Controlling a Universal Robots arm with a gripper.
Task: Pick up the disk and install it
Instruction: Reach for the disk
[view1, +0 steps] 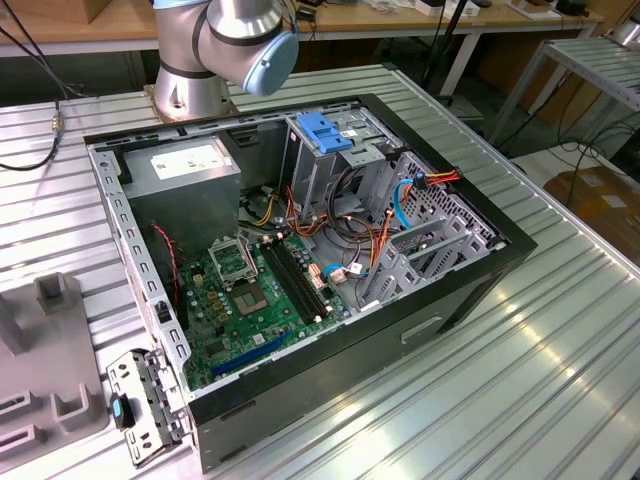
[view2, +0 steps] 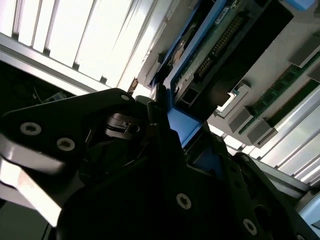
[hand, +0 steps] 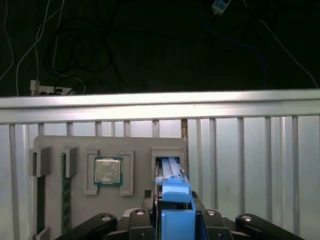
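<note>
Claw (hand: 175, 222): in the first wrist view its dark fingers (hand: 148, 216) lie against both sides of the disk (hand: 176, 192), clenched on the bright blue carrier rail. The second wrist view agrees: the claw (view2: 180, 122) has the blue rail between its fingers, and the disk (view2: 220, 45) extends away from it, showing its dark body, green circuit board and connector pins.

Disk position: on edge over a grey fixture tray (hand: 135, 145). Its far end meets a rectangular slot in that tray. Whether it is seated in the slot or raised clear of it cannot be told.

Tray contents: a processor chip (hand: 108, 170) lies flat in a square nest beside the disk's slot. Green memory sticks (hand: 65, 192) stand in narrow slots further along.

Surroundings: the tray rests on a ribbed metal table (hand: 250, 150). In the exterior view an open computer case (view1: 460, 290) lies on that table (view1: 540, 380), with its motherboard (view1: 250, 300) exposed. A light-blue latch plate (view1: 325, 130) sits atop the silver drive cage. The arm (view1: 230, 40) stands just behind the case.
</note>
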